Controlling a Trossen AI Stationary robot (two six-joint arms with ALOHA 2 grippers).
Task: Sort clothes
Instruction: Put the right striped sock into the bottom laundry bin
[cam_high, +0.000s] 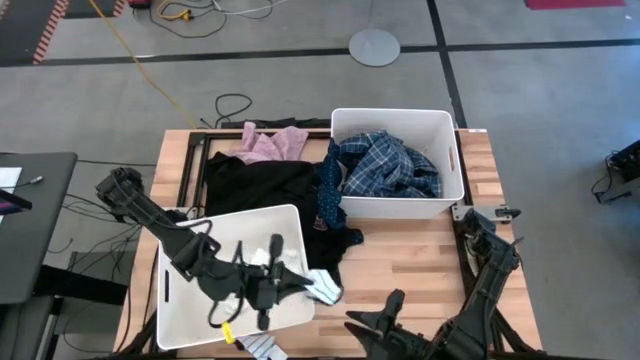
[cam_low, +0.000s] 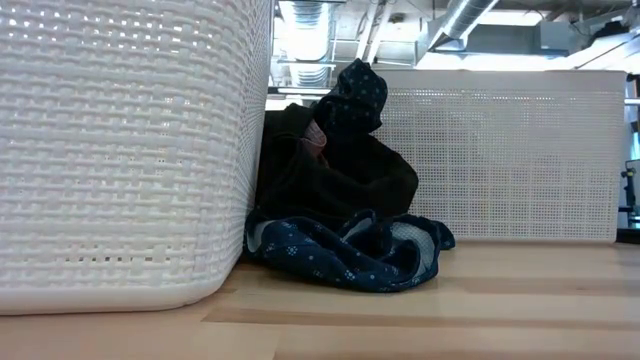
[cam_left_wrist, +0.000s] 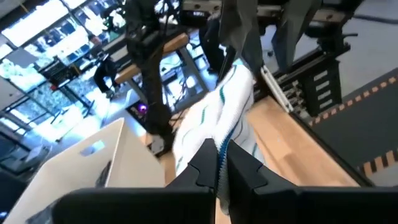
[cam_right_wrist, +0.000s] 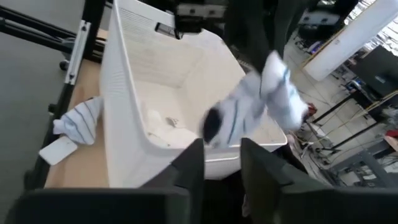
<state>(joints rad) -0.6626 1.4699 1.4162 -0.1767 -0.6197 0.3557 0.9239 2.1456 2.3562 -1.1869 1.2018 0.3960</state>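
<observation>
Dangling from the left gripper (cam_left_wrist: 219, 163), a striped sock (cam_left_wrist: 217, 118) is hanging at the near bin's (cam_high: 190, 300) three o'clock side, and it risks falling onto the table (cam_high: 420, 265) instead of inside, because the cloth is pinched only at its edge. That gripper's fingers are pressing together on the sock. The right gripper (cam_right_wrist: 221, 158), at six o'clock of the table, is standing partly apart and holding nothing. A plaid shirt (cam_high: 390, 165) is lying in the far bin (cam_high: 345, 125) at one o'clock.
</observation>
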